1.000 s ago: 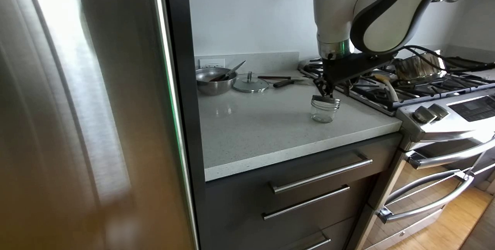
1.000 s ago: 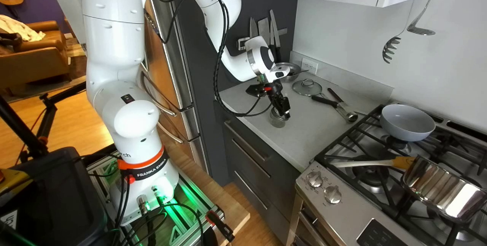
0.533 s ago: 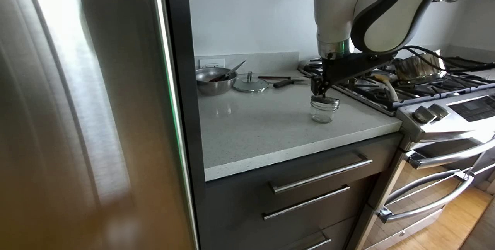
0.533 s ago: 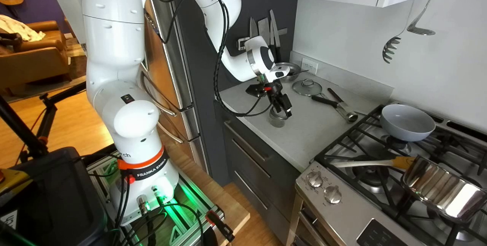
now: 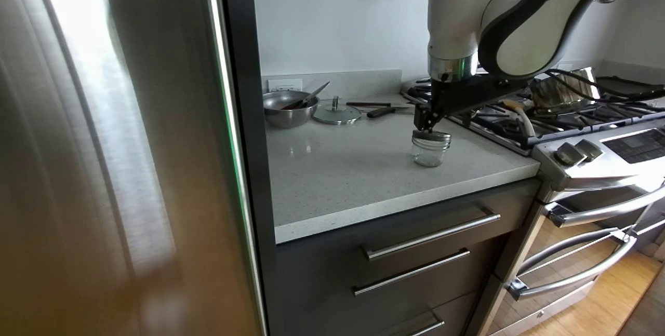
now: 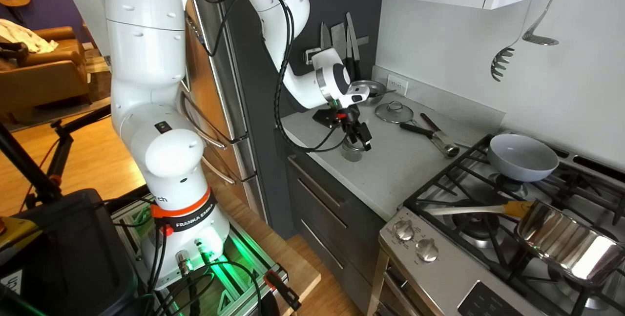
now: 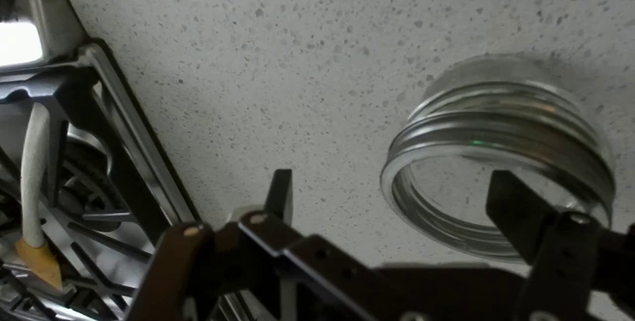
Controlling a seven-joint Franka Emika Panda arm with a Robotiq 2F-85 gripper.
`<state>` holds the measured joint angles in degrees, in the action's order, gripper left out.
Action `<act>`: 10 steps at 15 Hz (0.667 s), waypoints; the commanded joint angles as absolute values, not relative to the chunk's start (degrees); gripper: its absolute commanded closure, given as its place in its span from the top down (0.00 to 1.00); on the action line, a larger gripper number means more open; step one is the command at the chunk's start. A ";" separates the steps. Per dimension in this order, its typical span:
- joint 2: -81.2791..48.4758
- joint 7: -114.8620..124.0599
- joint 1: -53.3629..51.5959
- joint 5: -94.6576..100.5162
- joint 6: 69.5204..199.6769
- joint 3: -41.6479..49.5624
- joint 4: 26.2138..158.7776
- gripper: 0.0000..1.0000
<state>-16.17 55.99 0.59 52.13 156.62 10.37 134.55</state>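
Observation:
A small clear glass jar (image 5: 428, 155) with a silvery band round its open mouth stands upright on the counter; it also shows in an exterior view (image 6: 350, 154) and the wrist view (image 7: 506, 95). My gripper (image 7: 392, 172) is open, its two fingers wide apart. In the wrist view its right finger (image 7: 521, 212) overlaps the jar's mouth, and its left finger (image 7: 282, 192) is outside the jar over bare counter. How far the right finger reaches into the mouth cannot be told. In both exterior views the gripper (image 5: 423, 129) (image 6: 364, 147) is at the jar's rim.
A steel bowl (image 5: 283, 115), a glass lid (image 5: 336, 115) and dark-handled utensils (image 6: 417, 129) lie at the back of the counter (image 5: 353, 185). A stove with a steel pot (image 6: 566, 242), a spatula (image 6: 468, 210) and a pale bowl (image 6: 523, 157) adjoins it. A fridge (image 5: 130, 170) stands beside the counter.
My gripper and the jar have both shifted slightly to the left in both exterior views. The gripper's tilt has changed a little. The other things have not moved.

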 commanded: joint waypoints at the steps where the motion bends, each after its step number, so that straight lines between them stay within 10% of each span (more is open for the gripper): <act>1: -14.38 54.88 2.12 51.81 160.99 10.48 137.95 1.00; 10: -9.65 54.23 5.22 48.13 165.42 10.30 145.36 1.00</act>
<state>-13.19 55.98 3.39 50.88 163.44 10.57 140.79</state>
